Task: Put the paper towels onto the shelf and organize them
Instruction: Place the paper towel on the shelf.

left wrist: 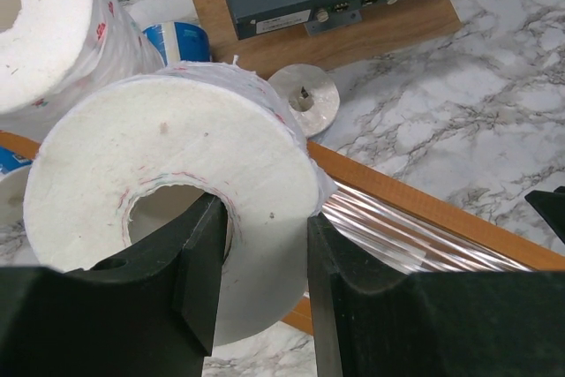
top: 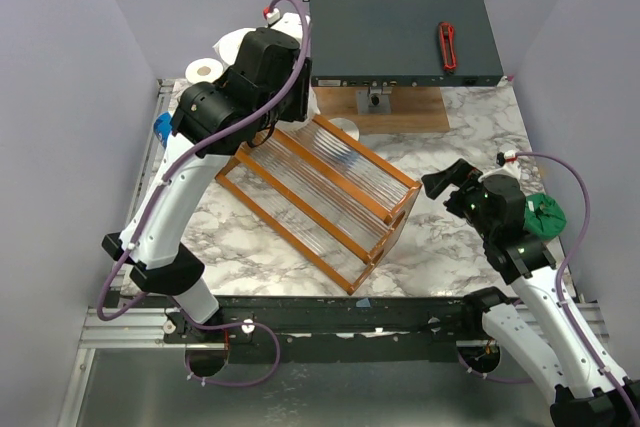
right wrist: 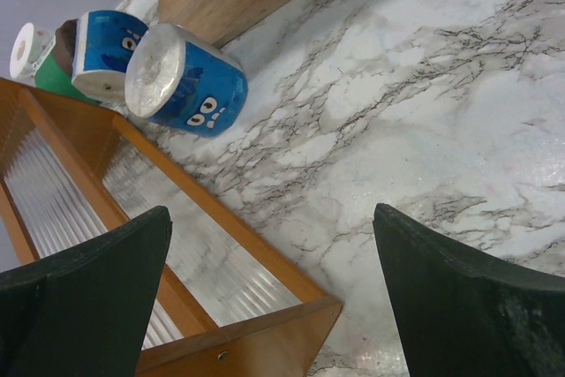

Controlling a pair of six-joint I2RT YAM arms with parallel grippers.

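Observation:
My left gripper [left wrist: 265,218] is shut on a plastic-wrapped white paper towel roll [left wrist: 177,156], one finger inside its hollow core and the other against its outer wall. From above, that gripper [top: 282,99] hangs over the back left end of the shelf [top: 320,197], an orange-brown frame with clear ribbed tiers lying at an angle. My right gripper [right wrist: 272,218] is open and holds nothing; it hovers by the shelf's right end [right wrist: 221,333]. Two blue-wrapped rolls [right wrist: 190,81] [right wrist: 106,50] lie behind the shelf. A green-wrapped roll [top: 545,215] lies beside the right arm.
More white rolls [top: 205,69] [top: 240,42] stand at the back left corner. A dark grey metal box [top: 400,37] with red-handled pliers [top: 447,45] on it rests on a wooden board [top: 400,112] at the back. Purple walls close in on both sides.

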